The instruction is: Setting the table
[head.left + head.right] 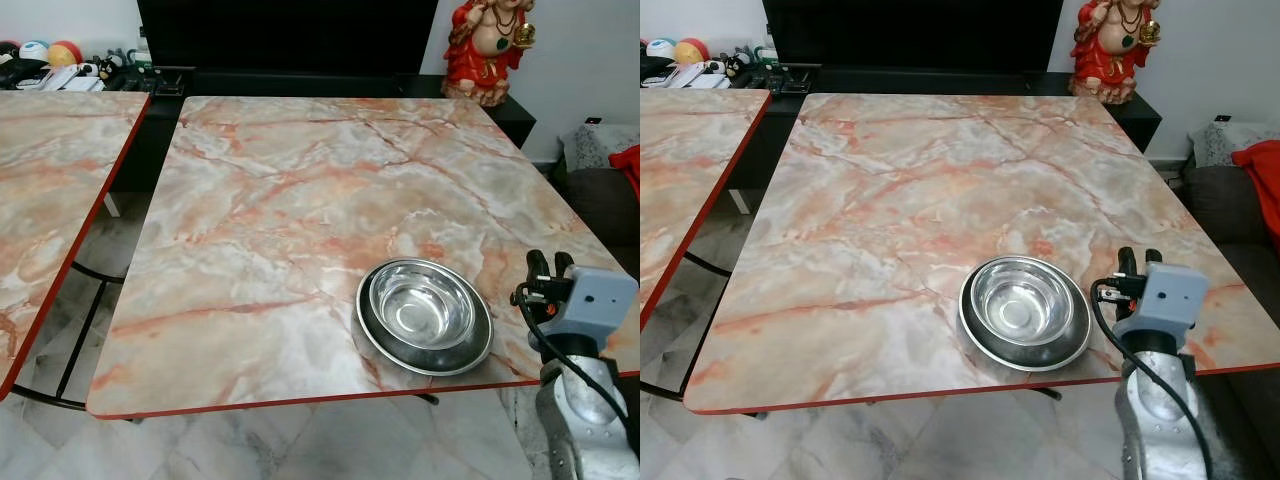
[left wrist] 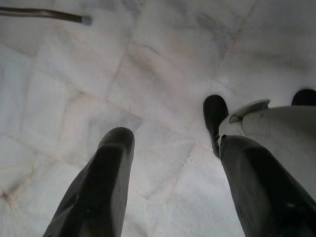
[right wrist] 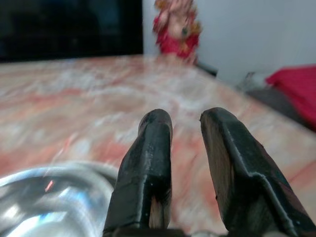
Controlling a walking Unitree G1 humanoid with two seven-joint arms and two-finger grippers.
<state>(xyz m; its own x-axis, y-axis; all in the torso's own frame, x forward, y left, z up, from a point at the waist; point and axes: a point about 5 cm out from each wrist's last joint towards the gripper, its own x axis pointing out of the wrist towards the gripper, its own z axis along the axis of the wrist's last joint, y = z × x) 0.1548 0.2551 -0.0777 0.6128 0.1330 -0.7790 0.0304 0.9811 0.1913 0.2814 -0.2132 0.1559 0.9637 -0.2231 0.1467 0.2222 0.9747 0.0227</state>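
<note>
A shiny steel bowl [image 1: 422, 305] sits inside a wider steel plate [image 1: 482, 345] near the front right edge of the marble table [image 1: 300, 190]. My right gripper [image 1: 551, 265] hovers just right of the plate, over the table's edge. In the right wrist view its fingers [image 3: 148, 148] stand a little apart, open, with nothing between them, and the bowl's rim [image 3: 49, 197] lies beside them. My left gripper [image 2: 175, 140] hangs open over the pale floor tiles, near my own foot [image 2: 216, 118].
A second marble table [image 1: 50, 180] stands at the left, with a narrow floor gap between the two. A red statue [image 1: 490, 45] and a black cabinet [image 1: 290, 40] are behind the table. A sofa with red cloth [image 1: 628, 160] is at the right.
</note>
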